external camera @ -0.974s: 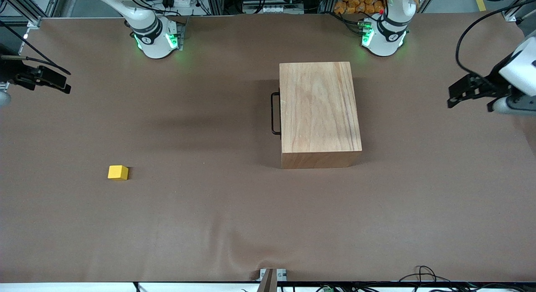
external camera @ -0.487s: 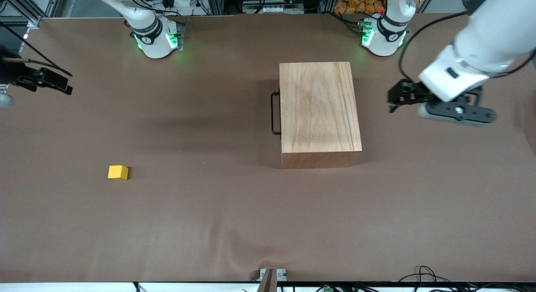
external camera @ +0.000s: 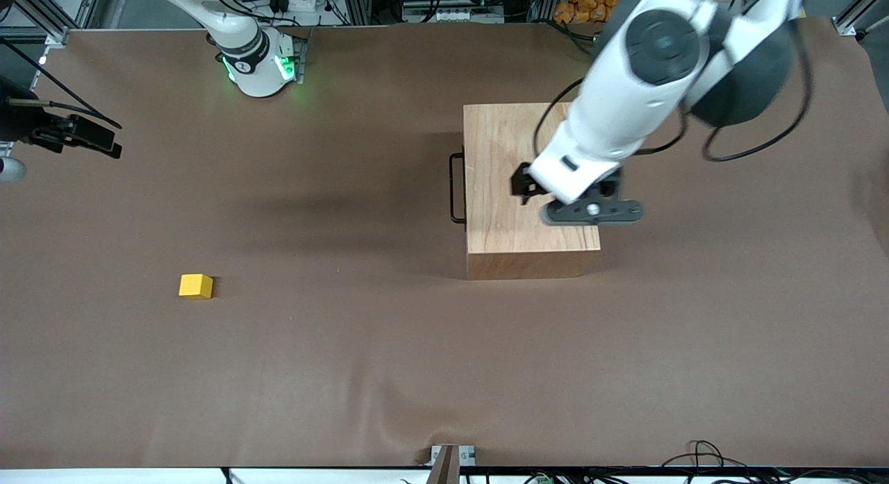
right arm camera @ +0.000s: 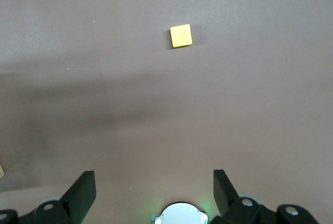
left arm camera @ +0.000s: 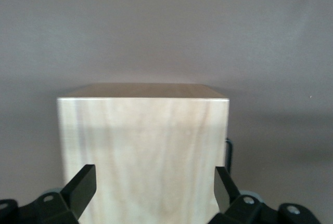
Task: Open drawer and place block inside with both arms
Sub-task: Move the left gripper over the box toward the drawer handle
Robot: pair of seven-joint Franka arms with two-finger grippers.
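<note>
The box stands on the brown table, toward the left arm's end and close to that arm's base. Its drawer is shut, with only the black handle showing on the side that faces the right arm's end of the table. The left arm reaches out from its base over the box, and the left gripper hangs above the box's top. In the left wrist view its fingers stand wide apart with nothing between them, the box filling the space below and a bit of the handle showing at one edge. The block lies alone on the table, toward the right arm's end, nearer to the front camera than the box and well apart from it. The right gripper hangs over the table's edge at the right arm's end, well apart from the block. Its fingers are spread wide and empty in the right wrist view, with the block on the bare table some way off.
</note>
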